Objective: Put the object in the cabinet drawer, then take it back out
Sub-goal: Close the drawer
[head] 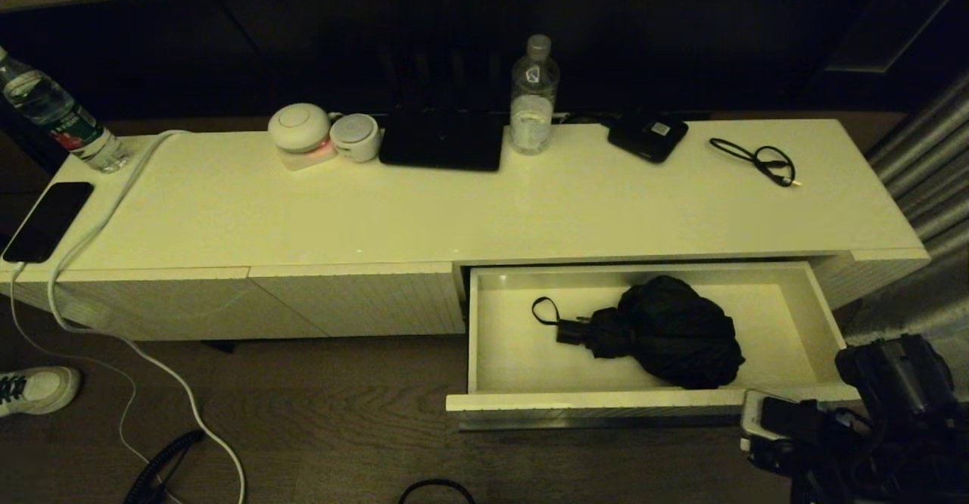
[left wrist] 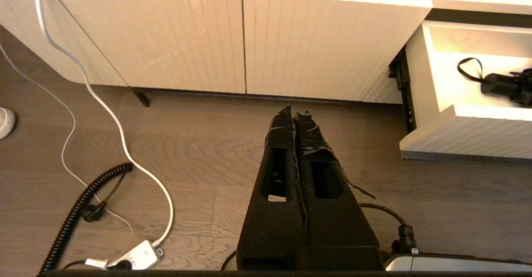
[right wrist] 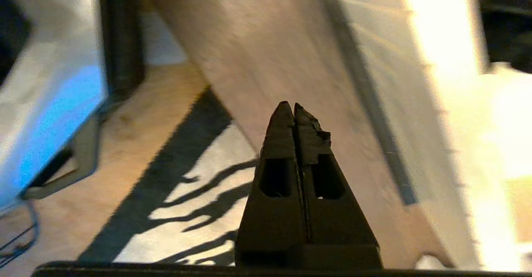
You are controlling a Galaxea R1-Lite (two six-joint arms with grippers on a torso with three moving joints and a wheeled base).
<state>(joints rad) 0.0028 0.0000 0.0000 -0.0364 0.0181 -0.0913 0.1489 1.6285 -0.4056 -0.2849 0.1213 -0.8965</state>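
We saw the cabinet drawer (head: 643,400) pulled fully open, its ribbed cream front facing out and its pale interior lit. Inside lay the black umbrella (head: 666,334), folded and bunchy, toward the drawer's right half. Its short handle and wrist loop pointed left.

head view looks down on cabinet (head: 530,209), left wrist low over floor, both sharing open drawer (head: 643,402)

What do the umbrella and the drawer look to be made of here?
Umbrella: soft matte black fabric, bunched in loose folds; handle looks like hard plastic, with a thin cord loop. Drawer: probably painted or laminated board, smooth pale interior, finely ribbed cream front.
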